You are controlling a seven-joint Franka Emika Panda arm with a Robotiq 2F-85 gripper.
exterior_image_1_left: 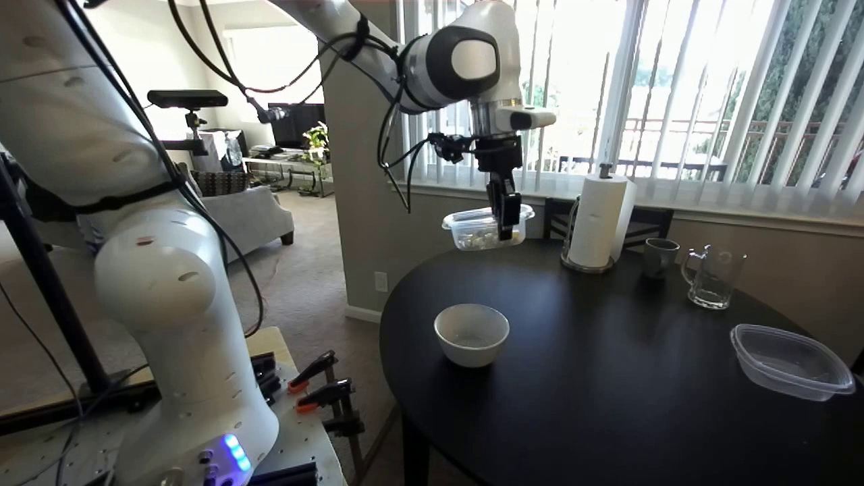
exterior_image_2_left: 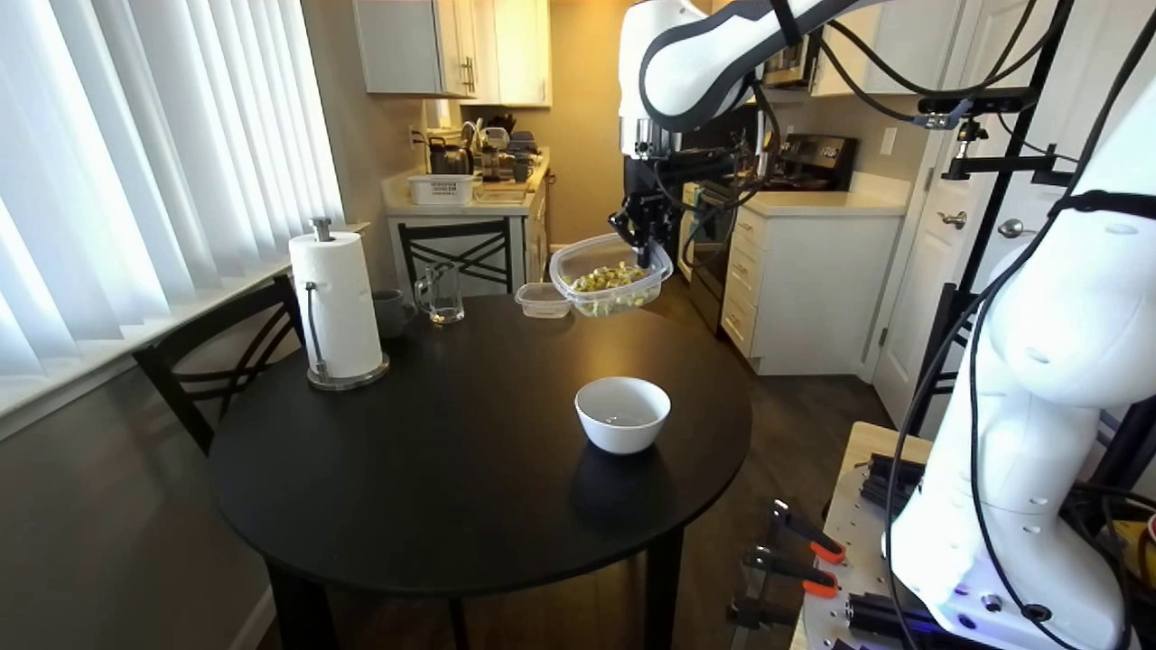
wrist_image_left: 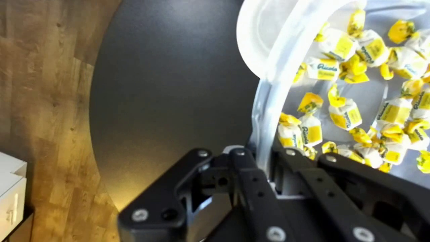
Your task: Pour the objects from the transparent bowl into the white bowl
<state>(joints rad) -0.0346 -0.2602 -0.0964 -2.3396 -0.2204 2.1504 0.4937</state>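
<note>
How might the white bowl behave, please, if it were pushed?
The white bowl likely slides rather than rolls, standing upright on the smooth-looking table. Looking empty, it may shift easily. Its flared sides could let a high push tip it.

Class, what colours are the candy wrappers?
The wrappers are mainly yellow and white, clearest in the wrist view.

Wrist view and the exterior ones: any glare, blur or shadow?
In an exterior view, much of the window washes out white; in an exterior view, the table darkens below the white bowl; in the wrist view, the gripper looks soft, though lettering on some candies reads clearly.
</note>
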